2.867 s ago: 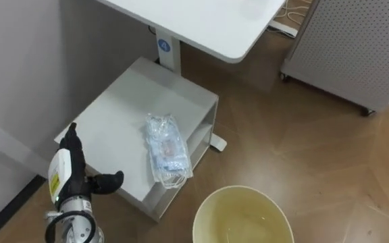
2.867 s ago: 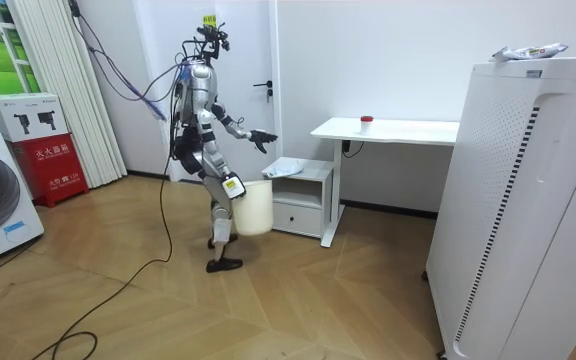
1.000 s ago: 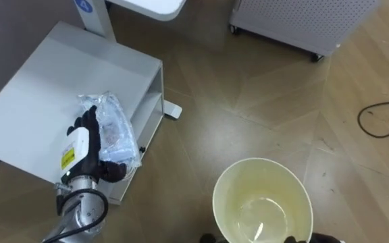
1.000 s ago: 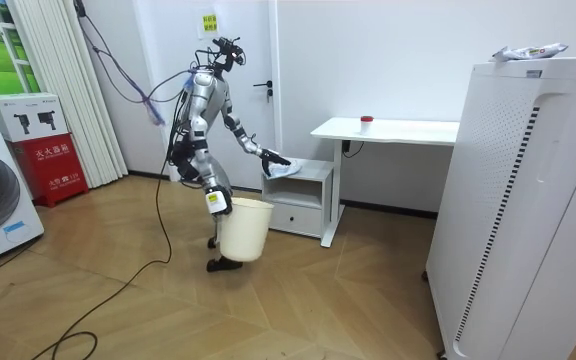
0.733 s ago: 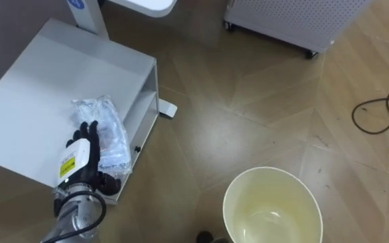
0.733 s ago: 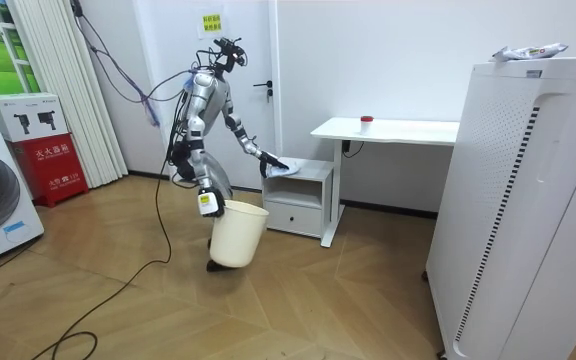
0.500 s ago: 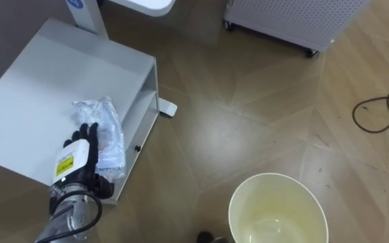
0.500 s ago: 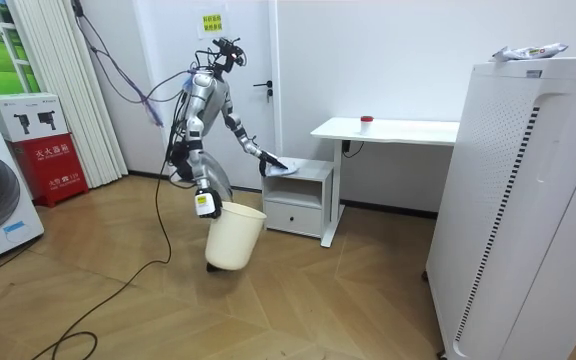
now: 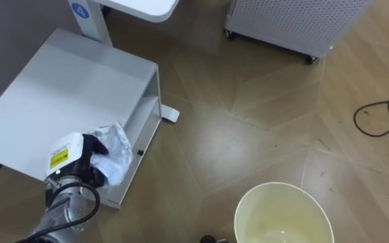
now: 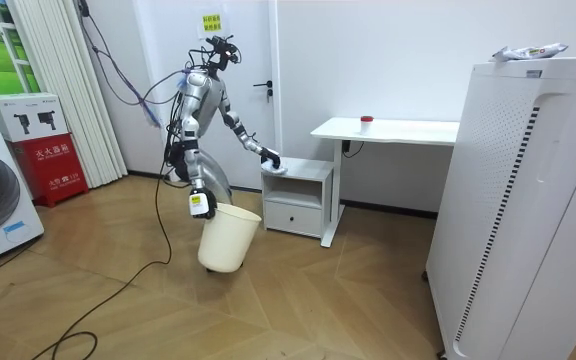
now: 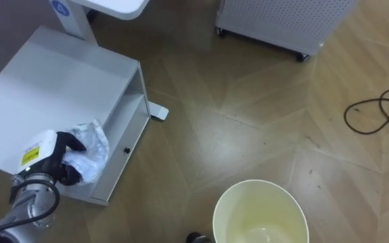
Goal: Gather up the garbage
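Left hand (image 9: 80, 162) now closing on bag (image 9: 117, 156). Half a second ago the bag lay flat under it; now it is bunched at the cabinet (image 9: 59, 88) front edge. Grasp under way; lift next. Right hand (image 10: 200, 203) at bin (image 9: 286, 216) rim, probably carrying it; can't tell its grip. Count: one bag, one bin, one cabinet.

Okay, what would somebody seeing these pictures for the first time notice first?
The left hand, fingers curling round a crumpled clear bag at the front edge of the low white cabinet. Next, the big cream bin over the wood floor at the robot's right, hanging tilted by its right hand in the room view.
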### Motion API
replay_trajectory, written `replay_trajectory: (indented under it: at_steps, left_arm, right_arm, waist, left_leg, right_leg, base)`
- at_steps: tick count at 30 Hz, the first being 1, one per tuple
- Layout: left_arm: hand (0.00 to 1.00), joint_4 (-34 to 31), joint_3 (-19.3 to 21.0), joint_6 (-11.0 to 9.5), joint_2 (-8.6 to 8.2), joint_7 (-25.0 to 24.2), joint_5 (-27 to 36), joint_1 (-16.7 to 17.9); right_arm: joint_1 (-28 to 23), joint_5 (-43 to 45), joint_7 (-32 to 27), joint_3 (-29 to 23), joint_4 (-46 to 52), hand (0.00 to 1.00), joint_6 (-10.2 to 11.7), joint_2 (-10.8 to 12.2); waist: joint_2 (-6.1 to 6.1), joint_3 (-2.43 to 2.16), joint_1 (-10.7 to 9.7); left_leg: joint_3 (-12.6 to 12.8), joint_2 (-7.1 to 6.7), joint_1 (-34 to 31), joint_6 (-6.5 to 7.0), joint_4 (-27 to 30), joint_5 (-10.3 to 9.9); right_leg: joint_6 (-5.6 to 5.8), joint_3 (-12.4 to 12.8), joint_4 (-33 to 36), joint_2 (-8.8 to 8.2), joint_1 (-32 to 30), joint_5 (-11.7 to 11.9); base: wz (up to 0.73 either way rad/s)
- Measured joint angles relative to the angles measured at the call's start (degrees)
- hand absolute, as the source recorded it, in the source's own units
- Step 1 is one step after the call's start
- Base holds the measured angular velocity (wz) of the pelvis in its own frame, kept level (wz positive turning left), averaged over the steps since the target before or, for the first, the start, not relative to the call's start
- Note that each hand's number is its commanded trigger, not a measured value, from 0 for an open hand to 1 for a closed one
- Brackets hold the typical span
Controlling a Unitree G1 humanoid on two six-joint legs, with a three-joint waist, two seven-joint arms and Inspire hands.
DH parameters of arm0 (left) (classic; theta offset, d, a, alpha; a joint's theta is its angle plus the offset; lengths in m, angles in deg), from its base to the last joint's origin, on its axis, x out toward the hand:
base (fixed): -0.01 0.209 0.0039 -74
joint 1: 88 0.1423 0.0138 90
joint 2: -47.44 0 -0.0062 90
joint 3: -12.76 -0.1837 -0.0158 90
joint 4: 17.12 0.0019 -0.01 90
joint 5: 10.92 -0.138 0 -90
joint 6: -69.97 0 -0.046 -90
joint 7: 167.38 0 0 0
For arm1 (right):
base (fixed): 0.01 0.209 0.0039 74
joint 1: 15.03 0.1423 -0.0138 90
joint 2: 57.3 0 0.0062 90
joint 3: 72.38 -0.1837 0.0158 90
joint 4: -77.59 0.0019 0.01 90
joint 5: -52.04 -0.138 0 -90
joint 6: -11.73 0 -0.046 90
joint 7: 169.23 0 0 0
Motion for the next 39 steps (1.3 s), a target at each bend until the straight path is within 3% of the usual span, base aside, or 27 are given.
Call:
replay_trajectory:
  at_steps: [5,14,18,21,23,27,30,32,37,39]
  left_arm:
    - [0.91,0.6,-0.2,-0.1,-1.52,-0.1,1.2,0.9]
    - [0.88,-1.8,-0.4,-3.4,-4.77,-1.3,5.0,1.0]
    - [0.89,-6.4,-2.0,-5.4,-7.38,-1.8,7.5,1.9]
    - [0.88,-10.9,-2.9,-6.2,-9.5,-3.6,9.2,4.7]
    - [0.87,-12.8,-4.4,-6.8,-10.24,-4.6,10.6,6.4]
    - [0.88,-14.7,-8.7,-7.5,-13.23,-6.9,10.8,8.6]
    - [0.88,-14.8,-10.0,-7.8,-14.88,-9.8,10.7,9.3]
    - [0.88,-15.4,-11.2,-7.9,-15.11,-11.1,10.7,9.6]
    - [0.87,-16.7,-13.4,-8.3,-15.83,-13.5,10.7,11.4]
    - [0.87,-16.7,-14.4,-8.3,-16.04,-14.5,10.7,12.1]
  right_arm:
    - [-0.2,-0.8,-0.8,0.4,0.0,1.0,0.9,0.2]
    - [1.7,-1.0,-2.8,0.5,0.7,1.0,3.5,1.8]
    - [3.6,0.5,-3.2,0.5,1.9,1.0,4.0,3.1]
    - [5.1,1.9,-3.0,0.5,2.8,1.0,5.8,4.3]
    - [5.8,3.2,-2.8,0.8,3.3,1.0,6.5,5.3]
    - [6.1,9.5,-2.5,1.8,5.2,1.0,6.9,7.5]
    - [6.6,12.6,-2.4,2.7,6.9,1.0,7.0,8.5]
    - [7.2,13.2,-2.1,3.1,7.2,1.0,7.0,9.1]
    - [7.4,13.3,-1.0,5.5,7.3,1.0,6.7,10.2]
    - [7.4,14.1,-0.6,6.2,7.3,1.0,6.2,10.7]
  waist:
    - [-0.12,0.13,0.6]
    - [-0.29,0.36,1.7]
    - [-0.28,0.34,3.3]
    - [-0.25,0.32,4.8]
    - [-0.31,0.29,4.8]
    - [-0.38,0.22,4.8]
    - [-0.59,0.07,4.9]
    - [-0.82,-0.07,5.2]
    - [-1.95,-0.97,5.8]
    - [-2.1,-1.07,5.8]
  left_leg:
    - [0.5,0.12,0.6,0.01,-0.6,0.0]
    - [0.3,-0.08,0.4,-0.01,-1.0,0.0]
    - [0.7,-0.13,0.6,0.0,-1.2,0.0]
    - [1.3,-0.43,1.7,0.01,-2.1,0.0]
    - [1.2,-0.44,2.0,-0.15,-2.7,0.2]
    - [1.1,-1.21,2.0,-0.08,-4.5,1.0]
    - [1.2,-1.18,2.0,-0.04,-4.1,1.0]
    - [1.2,-1.15,1.9,-0.04,-3.9,1.0]
    - [1.2,-1.19,2.4,-0.04,-3.9,1.0]
    - [1.2,-1.24,3.2,-0.03,-4.0,1.0]
  right_leg:
    - [-0.1,0.1,-0.5,0.0,0.4,0.3]
    - [-0.14,0.2,-0.9,0.11,0.1,0.2]
    - [-0.12,0.4,-1.0,0.04,0.2,0.2]
    - [-0.07,0.8,-1.1,-0.29,0.6,0.1]
    - [-0.09,0.4,-1.7,-0.35,1.0,0.1]
    - [-0.09,-0.1,-2.8,-1.03,1.0,0.2]
    - [-0.09,-0.1,-2.9,-1.22,1.0,0.2]
    - [-0.09,-0.1,-2.9,-1.39,1.0,0.2]
    - [-0.09,-0.2,-2.8,-1.27,1.4,0.2]
    - [-0.09,-0.3,-2.9,-1.25,2.2,0.2]
  base:
    - [-0.04]
    - [0.0]
    - [0.0]
    - [-0.03]
    - [0.06]
    - [0.09]
    - [0.0]
    - [0.0]
    - [0.0]
    - [0.0]
